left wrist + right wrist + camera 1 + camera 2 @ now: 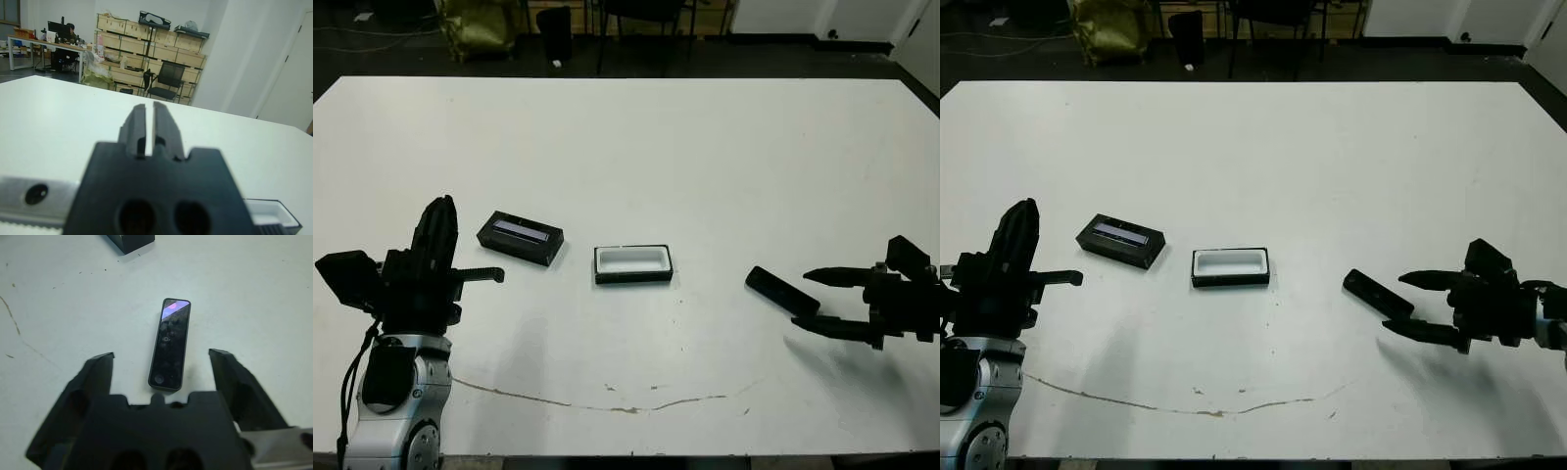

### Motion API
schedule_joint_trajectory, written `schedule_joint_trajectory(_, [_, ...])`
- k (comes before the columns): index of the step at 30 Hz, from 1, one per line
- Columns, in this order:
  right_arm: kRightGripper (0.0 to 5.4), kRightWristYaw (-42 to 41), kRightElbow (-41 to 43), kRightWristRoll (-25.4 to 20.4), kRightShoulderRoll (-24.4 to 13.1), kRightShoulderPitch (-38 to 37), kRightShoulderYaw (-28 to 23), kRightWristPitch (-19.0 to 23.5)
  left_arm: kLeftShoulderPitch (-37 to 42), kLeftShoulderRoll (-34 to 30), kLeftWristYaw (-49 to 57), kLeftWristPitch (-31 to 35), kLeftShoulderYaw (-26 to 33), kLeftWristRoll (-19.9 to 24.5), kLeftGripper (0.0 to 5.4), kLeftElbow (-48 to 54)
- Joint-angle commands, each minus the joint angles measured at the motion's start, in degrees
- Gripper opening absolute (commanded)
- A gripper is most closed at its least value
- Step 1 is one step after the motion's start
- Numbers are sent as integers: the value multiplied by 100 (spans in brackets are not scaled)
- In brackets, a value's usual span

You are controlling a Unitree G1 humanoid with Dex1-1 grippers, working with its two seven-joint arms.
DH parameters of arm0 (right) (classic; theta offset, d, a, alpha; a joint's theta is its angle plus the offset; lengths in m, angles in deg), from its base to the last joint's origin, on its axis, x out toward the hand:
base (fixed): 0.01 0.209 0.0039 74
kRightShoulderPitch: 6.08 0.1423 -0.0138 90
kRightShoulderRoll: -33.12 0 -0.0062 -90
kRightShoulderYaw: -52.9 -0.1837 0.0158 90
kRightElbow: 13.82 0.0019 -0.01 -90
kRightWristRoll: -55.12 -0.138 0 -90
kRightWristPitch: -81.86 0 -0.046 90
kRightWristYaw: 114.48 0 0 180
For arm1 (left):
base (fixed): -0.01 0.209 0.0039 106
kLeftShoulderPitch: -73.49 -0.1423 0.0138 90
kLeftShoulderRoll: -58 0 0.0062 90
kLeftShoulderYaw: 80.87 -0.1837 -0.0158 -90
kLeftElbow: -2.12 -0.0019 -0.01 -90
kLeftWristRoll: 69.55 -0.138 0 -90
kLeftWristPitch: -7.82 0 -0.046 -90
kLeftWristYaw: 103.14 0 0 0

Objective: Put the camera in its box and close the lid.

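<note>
Right gripper (161, 369) gapes wide around the near end of the camera (170, 343), which lies flat on the table (705, 157), well right of the box (632, 263). Centring both fingers along its long sides before squeezing should prevent twisting.

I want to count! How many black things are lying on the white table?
3. The lid lies on the robot's left, the box with its white lining sits in the middle, and the camera lies on the right, between the right end effector's open fingers.
</note>
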Motion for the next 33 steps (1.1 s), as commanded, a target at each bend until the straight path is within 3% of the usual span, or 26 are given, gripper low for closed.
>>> schedule_joint_trajectory(1, [506,-83,-81,0,13,42,-3,-39,-63,-18,-9,43,7,5,0,-91])
schedule_joint_trajectory(3, [537,-18,-23,29,7,30,14,77,-66,-8,0,60,6,21,0,-79])
schedule_joint_trajectory(12, [537,669,228,355,105,-215,173,541,-107,-9,6,44,1,-11,0,-70])
schedule_joint_trajectory(19, [537,765,-220,552,351,-304,404,265,-133,-11,1,63,20,36,0,-43])
schedule_joint_trajectory(23, [537,869,-693,791,485,-310,609,-222,-148,-16,29,94,29,36,0,-3])
schedule_joint_trajectory(26, [501,944,-722,888,500,-427,707,-613,-162,-29,0,57,35,32,0,-10])
schedule_joint_trajectory(29, [438,892,-727,675,615,-594,594,-983,-163,-43,-29,27,45,32,0,-38])
schedule_joint_trajectory(33, [349,1195,-451,884,486,-708,669,-758,-154,-30,-3,75,51,44,0,-29])
